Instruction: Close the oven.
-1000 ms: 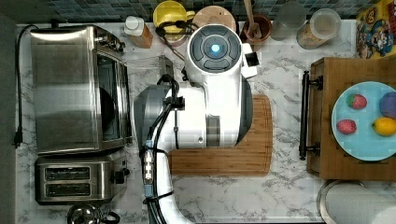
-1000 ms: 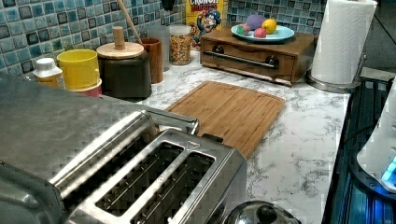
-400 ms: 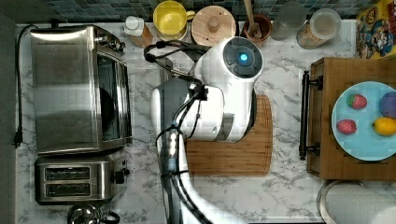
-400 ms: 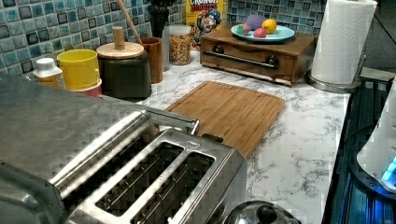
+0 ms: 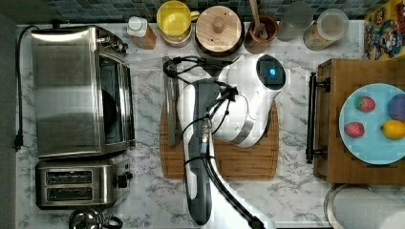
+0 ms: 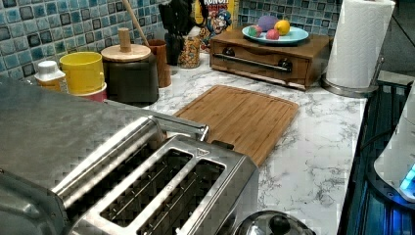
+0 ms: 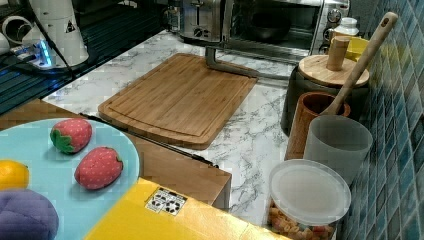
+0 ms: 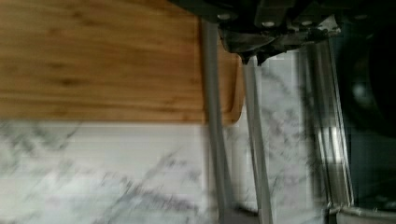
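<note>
Top view: stainless toaster oven (image 5: pixel 79 90) at the top view's left, glass door dropped flat toward the bamboo cutting board (image 5: pixel 239 160).

Door handle bar (image 5: pixel 170 102) lies over the cutting board's edge; the white Franka arm (image 5: pixel 239 109) hangs above it. Wrist view: gripper (image 8: pixel 275 44) sits just above the door's outer edge; its fingers are closed and hold nothing. Right view: oven cavity open, a dark pan (image 7: pixel 267 22) inside, knobs (image 7: pixel 335 15) on the panel. A two-slot toaster (image 5: pixel 79 183) stands just beside the oven. Left view: cereal box (image 6: pixel 215 17) lettered "RUNCH" with a cartoon captain, paper towel roll (image 6: pixel 359 41), yellow cup (image 6: pixel 83 71), wooden-lidded canister (image 6: pixel 129 73). A blue plate (image 5: pixel 370 124) of toy fruit rests on a wooden bread box (image 5: pixel 334 157).
</note>
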Available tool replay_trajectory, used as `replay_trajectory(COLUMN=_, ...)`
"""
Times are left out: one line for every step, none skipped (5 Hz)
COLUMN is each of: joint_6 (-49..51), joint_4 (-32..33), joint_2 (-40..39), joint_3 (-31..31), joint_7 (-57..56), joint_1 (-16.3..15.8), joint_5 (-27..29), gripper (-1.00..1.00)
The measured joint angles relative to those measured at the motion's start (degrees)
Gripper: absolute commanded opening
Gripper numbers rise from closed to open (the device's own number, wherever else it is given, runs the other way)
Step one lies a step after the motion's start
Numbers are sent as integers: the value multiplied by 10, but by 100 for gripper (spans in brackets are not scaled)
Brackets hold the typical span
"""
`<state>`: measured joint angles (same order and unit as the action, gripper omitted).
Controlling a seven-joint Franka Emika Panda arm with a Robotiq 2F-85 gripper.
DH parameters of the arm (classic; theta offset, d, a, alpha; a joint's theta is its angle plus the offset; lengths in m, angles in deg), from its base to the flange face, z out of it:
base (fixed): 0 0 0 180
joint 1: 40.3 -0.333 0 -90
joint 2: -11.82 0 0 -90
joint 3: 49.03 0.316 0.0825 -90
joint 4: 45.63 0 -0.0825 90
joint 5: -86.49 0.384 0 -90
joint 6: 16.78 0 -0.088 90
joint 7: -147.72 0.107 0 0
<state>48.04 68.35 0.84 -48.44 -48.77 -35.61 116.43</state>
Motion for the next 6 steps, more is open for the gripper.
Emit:
replay_trajectory(joint_6=-22, joint_4=39, joint_2=-5, joint_3=-1, joint_7=-43, joint_1=7, joint_5=44, gripper=-100)
replay_trajectory(joint_6=-79, joint_4=70, joint_2=-12, joint_3=-3, joint_7=-85, joint_1=12, joint_5=104, gripper=-100)
replay_trajectory(joint_6=-125, joint_4=77, joint_2=-31, joint_3=6, joint_7=-136, joint_1=24, joint_5=185, gripper=-100)
replay_trajectory(joint_6=-157, joint_4=78, joint_2=-57, joint_3=7, joint_7=-219, joint_1=27, joint_5=211, gripper=-100)
replay_trajectory(joint_6=-165, joint_4=83, joint_2=-76, joint_3=7, joint_7=-279, joint_1=27, joint_5=213, gripper=-100)
replay_trajectory(joint_6=-164, joint_4=99, joint_2=-80, joint_3=12, joint_7=-328, joint_1=28, joint_5=243, gripper=-100)
